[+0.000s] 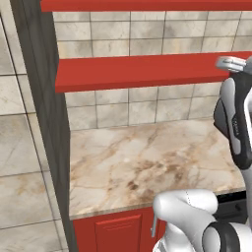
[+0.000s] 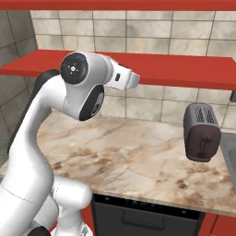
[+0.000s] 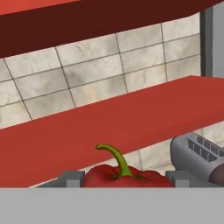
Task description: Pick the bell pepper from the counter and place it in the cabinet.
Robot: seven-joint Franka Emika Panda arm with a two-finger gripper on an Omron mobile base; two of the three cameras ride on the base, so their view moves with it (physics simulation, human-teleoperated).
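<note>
The red bell pepper [image 3: 131, 178] with a curved green stem sits between my two grey fingertips [image 3: 70, 178] in the hand view. My gripper [image 3: 122, 181] is shut on it. The pepper is held up in front of the edge of the cabinet's lower red shelf [image 3: 87, 131], well above the counter [image 1: 147, 162]. In the base views my hand [image 2: 124, 78] is raised level with that cabinet shelf [image 2: 184, 69], and the pepper is hidden there. A second red board [image 1: 147, 5] runs higher up.
A dark grey toaster [image 2: 201, 131] stands on the counter [image 2: 129, 156] to the right, below the shelf, and shows as the toaster [image 3: 199, 155] in the hand view. A dark grey side panel [image 1: 42, 113] closes the cabinet's left end. Tiled wall lies behind.
</note>
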